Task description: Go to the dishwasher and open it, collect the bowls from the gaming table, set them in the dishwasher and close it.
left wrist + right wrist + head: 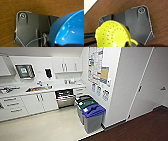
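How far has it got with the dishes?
Opening looks done: the brushed steel dishwasher under the white counter stands open. Collecting looks done too: the blue plastic bowl shows at the left wrist and the yellow-green perforated plastic bowl at the right. Loading both and closing the door remain.

Three lidded bins [90,112] on pale kitchen floor [47,127].

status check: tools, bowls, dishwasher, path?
Left tool carrying blue bowl; right tool carrying yellow-green perforated bowl. Dishwasher ahead, door open. Waste bins stand just beside it, toward the wall; floor leading to it looks passable.
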